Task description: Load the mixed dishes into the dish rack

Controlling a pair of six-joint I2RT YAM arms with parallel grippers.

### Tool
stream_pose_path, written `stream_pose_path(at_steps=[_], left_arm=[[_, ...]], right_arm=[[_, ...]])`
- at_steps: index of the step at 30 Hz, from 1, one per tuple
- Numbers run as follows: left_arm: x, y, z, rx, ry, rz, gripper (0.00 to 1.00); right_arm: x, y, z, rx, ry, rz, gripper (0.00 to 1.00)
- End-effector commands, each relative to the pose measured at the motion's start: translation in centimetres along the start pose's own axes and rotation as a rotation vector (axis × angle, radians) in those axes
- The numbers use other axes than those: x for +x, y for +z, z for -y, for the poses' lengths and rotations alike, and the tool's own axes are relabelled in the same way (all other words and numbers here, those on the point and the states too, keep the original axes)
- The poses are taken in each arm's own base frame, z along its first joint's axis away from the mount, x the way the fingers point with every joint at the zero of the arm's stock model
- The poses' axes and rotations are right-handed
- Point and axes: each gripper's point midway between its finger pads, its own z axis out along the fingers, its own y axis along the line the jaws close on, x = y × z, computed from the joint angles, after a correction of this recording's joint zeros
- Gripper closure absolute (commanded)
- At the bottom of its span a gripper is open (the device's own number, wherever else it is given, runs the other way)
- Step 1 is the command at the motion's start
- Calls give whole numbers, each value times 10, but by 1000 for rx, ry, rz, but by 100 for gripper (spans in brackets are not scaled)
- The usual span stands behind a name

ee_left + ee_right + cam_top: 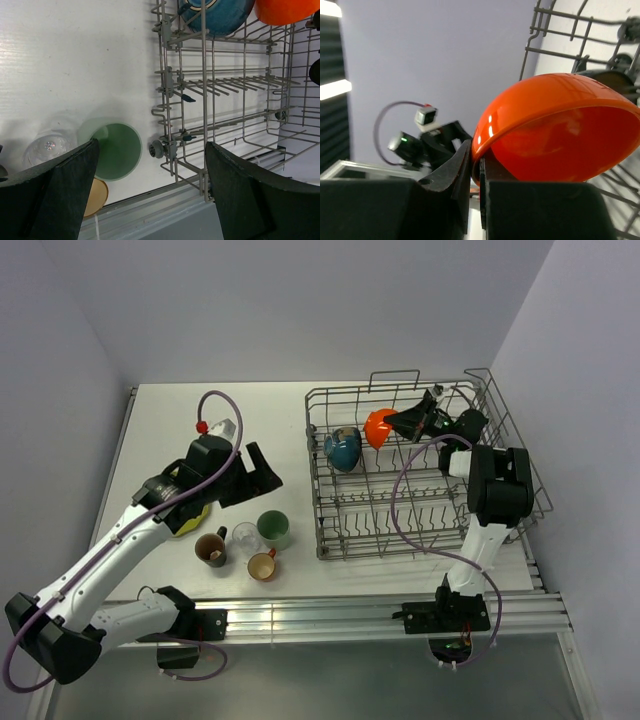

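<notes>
Top external: right gripper clamped on the orange bowl by its rim, inside the rack at upper right.
Blue bowl stands on edge just left of it. Left gripper, jaws wide apart, holds nothing and hovers over the surface at centre left, near green cup, glass, mug and orange cup.

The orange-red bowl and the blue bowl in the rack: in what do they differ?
The orange-red bowl is pinched at its rim by the right gripper; the blue bowl stands free. The blue bowl is nearer the left wall of the dish rack than the orange-red bowl. Both are tipped on edge in the rack.
</notes>
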Motion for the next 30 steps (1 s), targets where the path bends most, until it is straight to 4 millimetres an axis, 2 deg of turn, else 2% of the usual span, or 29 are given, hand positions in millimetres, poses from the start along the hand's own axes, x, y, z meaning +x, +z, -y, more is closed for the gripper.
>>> stream_pose_path(at_steps=[1, 9, 17, 18, 19, 21, 23, 24, 25, 26, 27, 28, 29, 30], left_arm=[[-11, -5, 14, 46, 48, 24, 7], [-10, -1, 20, 75, 58, 7, 8], [-12, -5, 22, 80, 61, 14, 8], [-11, -5, 21, 78, 59, 12, 7], [-10, -6, 20, 74, 59, 11, 7], [-10, -6, 20, 73, 58, 12, 7], [-10, -7, 19, 72, 54, 15, 7], [-10, -7, 19, 75, 55, 12, 7], [-9, -7, 20, 78, 53, 11, 7], [-9, -7, 20, 79, 54, 9, 7], [-10, -7, 21, 81, 52, 10, 7], [-9, -7, 21, 82, 52, 9, 7], [-8, -6, 21, 84, 53, 7, 7], [-9, -6, 21, 84, 52, 9, 7]], right_arm=[[14, -6, -47, -156, -373, -41, 100], [1, -19, -37, -125, -321, -2, 100], [-7, -27, -12, -35, -177, 18, 100], [-7, -29, -11, -31, -179, 20, 99], [-7, -31, -10, -23, -160, 30, 93], [-9, -33, -6, -8, -179, 40, 93], [-12, -34, 4, 43, -119, 51, 92], [-14, -34, 14, 73, -196, 55, 91], [-11, -36, 27, 145, -83, 55, 89], [-22, -36, 31, 201, -98, 91, 86], [-23, -38, 50, 293, -268, 72, 82], [-18, -42, 57, 431, -172, 39, 78], [-23, -43, 68, 531, -219, 46, 78], [-18, -40, 68, 527, -234, 13, 75]])
